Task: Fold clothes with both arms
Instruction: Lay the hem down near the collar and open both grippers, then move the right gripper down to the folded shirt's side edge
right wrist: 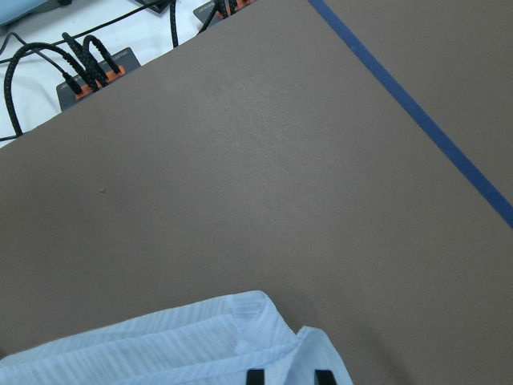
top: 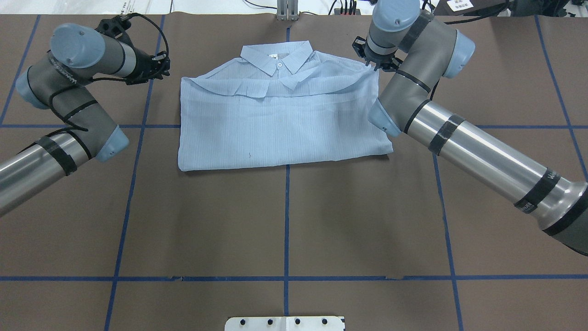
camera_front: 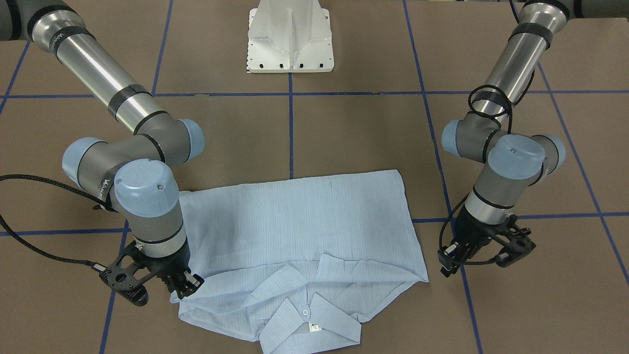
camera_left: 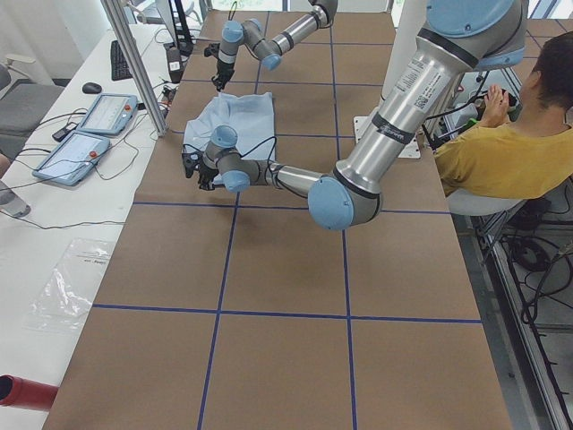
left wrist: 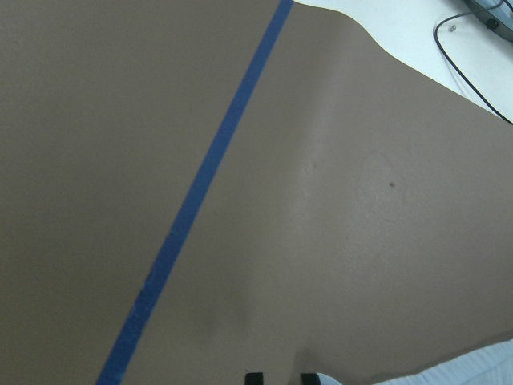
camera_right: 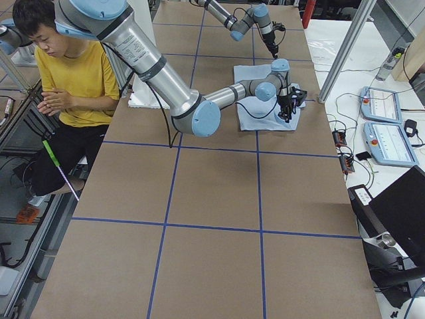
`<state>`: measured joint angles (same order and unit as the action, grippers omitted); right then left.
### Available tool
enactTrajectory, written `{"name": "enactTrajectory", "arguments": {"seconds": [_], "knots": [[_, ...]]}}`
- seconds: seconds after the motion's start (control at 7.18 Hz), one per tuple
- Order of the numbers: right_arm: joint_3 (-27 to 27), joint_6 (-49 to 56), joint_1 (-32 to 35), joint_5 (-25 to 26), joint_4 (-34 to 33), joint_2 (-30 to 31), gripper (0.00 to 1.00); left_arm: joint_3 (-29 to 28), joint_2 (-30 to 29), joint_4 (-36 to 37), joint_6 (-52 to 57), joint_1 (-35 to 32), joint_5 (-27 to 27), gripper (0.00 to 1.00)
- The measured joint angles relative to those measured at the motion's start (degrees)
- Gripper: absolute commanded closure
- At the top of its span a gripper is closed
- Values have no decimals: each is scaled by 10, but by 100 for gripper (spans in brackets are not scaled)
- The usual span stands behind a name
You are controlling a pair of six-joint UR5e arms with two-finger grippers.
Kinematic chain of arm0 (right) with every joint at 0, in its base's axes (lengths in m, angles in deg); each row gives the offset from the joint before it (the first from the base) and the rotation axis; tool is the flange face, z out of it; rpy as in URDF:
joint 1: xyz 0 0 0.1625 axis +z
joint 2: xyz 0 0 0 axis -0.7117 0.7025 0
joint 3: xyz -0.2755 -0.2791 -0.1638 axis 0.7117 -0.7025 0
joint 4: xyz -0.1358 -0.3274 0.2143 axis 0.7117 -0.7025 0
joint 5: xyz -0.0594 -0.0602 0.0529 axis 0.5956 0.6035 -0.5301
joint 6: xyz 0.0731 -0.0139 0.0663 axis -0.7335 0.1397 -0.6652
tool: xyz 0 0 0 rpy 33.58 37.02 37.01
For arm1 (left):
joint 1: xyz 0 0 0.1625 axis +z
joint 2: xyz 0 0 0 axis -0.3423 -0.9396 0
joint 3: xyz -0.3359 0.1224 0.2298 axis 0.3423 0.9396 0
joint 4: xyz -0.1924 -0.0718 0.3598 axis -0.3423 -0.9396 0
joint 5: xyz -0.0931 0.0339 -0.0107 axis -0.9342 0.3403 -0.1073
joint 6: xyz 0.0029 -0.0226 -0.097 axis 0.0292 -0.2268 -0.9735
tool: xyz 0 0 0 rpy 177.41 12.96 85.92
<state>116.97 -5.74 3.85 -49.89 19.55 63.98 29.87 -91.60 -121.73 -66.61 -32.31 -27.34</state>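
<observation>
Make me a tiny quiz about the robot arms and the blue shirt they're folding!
1. True or false: the light blue striped button-up shirt lies folded on the brown table.
2. What is under the left arm's black two-finger gripper: cloth or bare table?
3. Which gripper is at the shirt's corner? A) left gripper B) right gripper

Key: 1 true; 2 bare table; 3 B.
</observation>
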Motion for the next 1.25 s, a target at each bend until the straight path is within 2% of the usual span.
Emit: {"name": "enactTrajectory", "arguments": {"seconds": [0.14, 0.28, 0.56, 0.84, 1.11, 1.25], "knots": [[11, -3, 2, -2, 0, 2, 50, 1, 3, -1, 0, -3, -1, 68], [45, -7, 2, -11, -1, 19, 46, 1, 4, -1, 0, -3, -2, 68], [148, -15, -6, -38, 0, 97, 41, 3, 5, -1, 0, -4, -3, 65], [234, -48, -36, -44, 3, 174, 22, 7, 5, -1, -1, -4, -3, 65], [291, -109, -63, -45, 3, 224, 22, 7, 7, 0, 1, -4, -3, 66], [303, -134, -76, -44, 4, 239, 23, 6, 8, 0, 2, -3, -2, 66]]}}
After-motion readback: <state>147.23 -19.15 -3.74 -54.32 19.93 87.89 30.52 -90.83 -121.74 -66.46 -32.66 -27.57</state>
